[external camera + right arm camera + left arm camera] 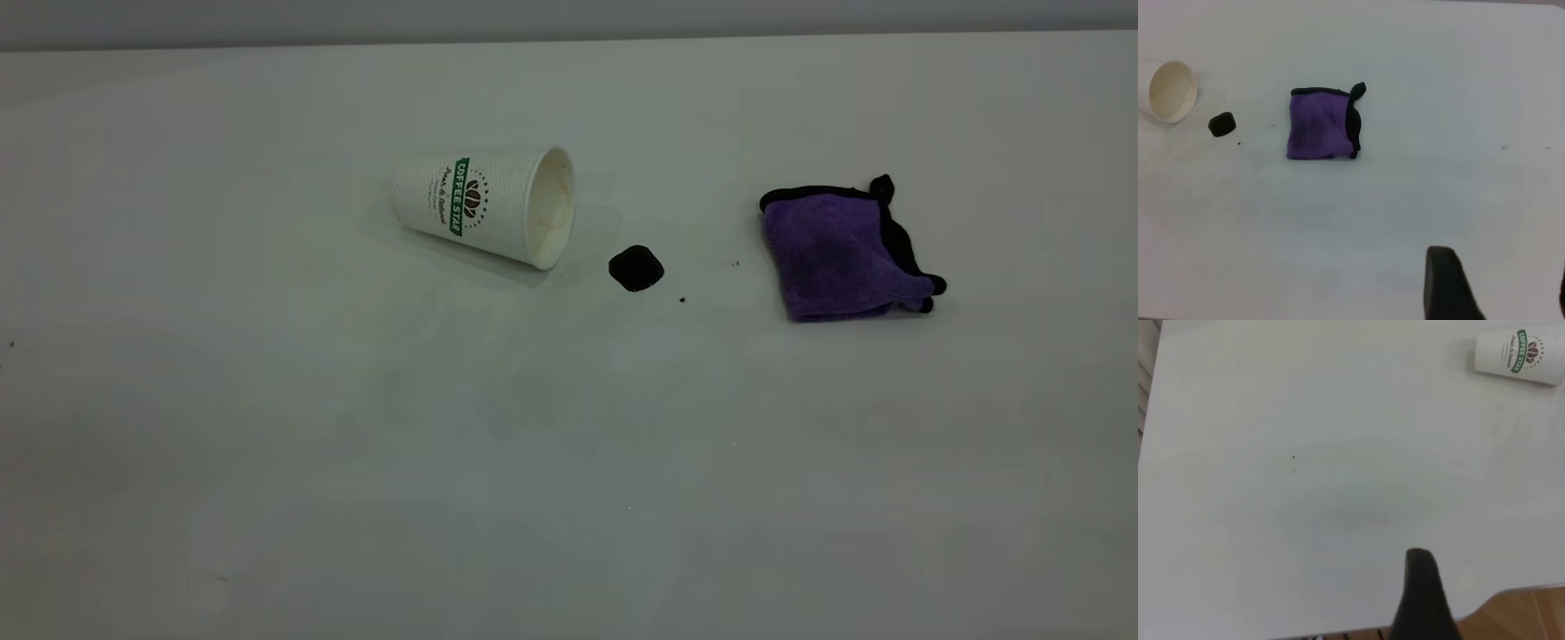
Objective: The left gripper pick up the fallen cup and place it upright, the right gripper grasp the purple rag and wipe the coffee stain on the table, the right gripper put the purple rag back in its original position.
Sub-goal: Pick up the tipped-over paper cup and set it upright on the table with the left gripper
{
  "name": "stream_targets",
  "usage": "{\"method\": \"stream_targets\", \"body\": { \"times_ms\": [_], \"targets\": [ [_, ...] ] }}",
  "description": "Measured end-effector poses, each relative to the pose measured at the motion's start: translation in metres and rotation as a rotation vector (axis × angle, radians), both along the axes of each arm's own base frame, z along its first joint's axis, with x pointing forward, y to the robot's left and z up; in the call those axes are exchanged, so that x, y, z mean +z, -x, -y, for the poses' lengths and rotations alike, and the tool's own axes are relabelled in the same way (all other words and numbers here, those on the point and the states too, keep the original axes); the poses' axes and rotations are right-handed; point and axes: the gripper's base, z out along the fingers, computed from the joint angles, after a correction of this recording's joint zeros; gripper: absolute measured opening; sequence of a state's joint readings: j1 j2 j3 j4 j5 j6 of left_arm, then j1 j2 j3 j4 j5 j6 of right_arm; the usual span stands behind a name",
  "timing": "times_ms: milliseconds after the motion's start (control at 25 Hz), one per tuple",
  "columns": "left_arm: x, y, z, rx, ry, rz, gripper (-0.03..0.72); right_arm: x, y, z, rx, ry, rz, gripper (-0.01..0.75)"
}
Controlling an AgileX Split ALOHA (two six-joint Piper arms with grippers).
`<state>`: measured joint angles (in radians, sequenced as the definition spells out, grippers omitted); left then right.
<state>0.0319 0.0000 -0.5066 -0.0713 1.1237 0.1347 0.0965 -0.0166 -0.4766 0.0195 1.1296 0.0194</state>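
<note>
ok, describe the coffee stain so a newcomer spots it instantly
On the white table, find the tipped cup and the purple rag. The coffee stain lies between them, just off the cup's open mouth: a glossy black-brown blob, much bigger than the tiny specks nearby.

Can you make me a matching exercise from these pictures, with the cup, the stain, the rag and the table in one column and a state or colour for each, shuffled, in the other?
Column one:
1. cup
2. coffee stain
3. purple rag
4. table

Column two:
A. folded, purple with black edging
B. plain white surface under everything
C. lying on its side, mouth toward the stain
D. small glossy dark blob between the other two things

Pairs: 1-C, 2-D, 3-A, 4-B
</note>
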Motion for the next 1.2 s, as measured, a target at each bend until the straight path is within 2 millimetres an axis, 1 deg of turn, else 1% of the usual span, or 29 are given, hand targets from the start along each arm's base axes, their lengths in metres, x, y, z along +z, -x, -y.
{"method": "stream_targets", "body": {
  "times_ms": [120, 240, 360, 560, 680, 800, 840, 880, 960, 1200],
  "targets": [
    [0.009, -0.014, 0.0, 0.0, 0.005, -0.057, 0.589, 0.0, 0.0, 0.0, 0.0, 0.0, 0.0, 0.442],
    [0.018, -0.04, -0.001, 0.003, 0.01, -0.152, 0.589, 0.0, 0.0, 0.0, 0.0, 0.0, 0.0, 0.442],
    [0.026, -0.077, -0.002, 0.005, 0.023, -0.229, 0.589, 0.0, 0.0, 0.0, 0.0, 0.0, 0.0, 0.442],
    [0.034, -0.141, 0.005, -0.028, 0.125, -0.238, 0.589, 0.0, 0.0, 0.0, 0.0, 0.0, 0.0, 0.44],
    [0.031, -0.177, 0.01, -0.076, 0.183, -0.27, 0.589, 0.0, 0.0, 0.0, 0.0, 0.0, 0.0, 0.44],
    [0.019, -0.213, 0.016, -0.113, 0.223, -0.325, 0.589, 0.0, 0.0, 0.0, 0.0, 0.0, 0.0, 0.44],
    [0.012, -0.233, 0.027, -0.163, 0.223, -0.362, 0.589, 0.0, 0.0, 0.0, 0.0, 0.0, 0.0, 0.44],
    [0.008, -0.243, 0.035, -0.2, 0.213, -0.385, 0.589, 0.0, 0.0, 0.0, 0.0, 0.0, 0.0, 0.44],
    [0.0, -0.26, 0.053, -0.264, 0.195, -0.415, 0.589, 0.0, 0.0, 0.0, 0.0, 0.0, 0.0, 0.44],
    [-0.035, -0.306, 0.119, -0.419, 0.108, -0.476, 0.589, 0.0, 0.0, 0.0, 0.0, 0.0, 0.0, 0.44]
  ]
}}
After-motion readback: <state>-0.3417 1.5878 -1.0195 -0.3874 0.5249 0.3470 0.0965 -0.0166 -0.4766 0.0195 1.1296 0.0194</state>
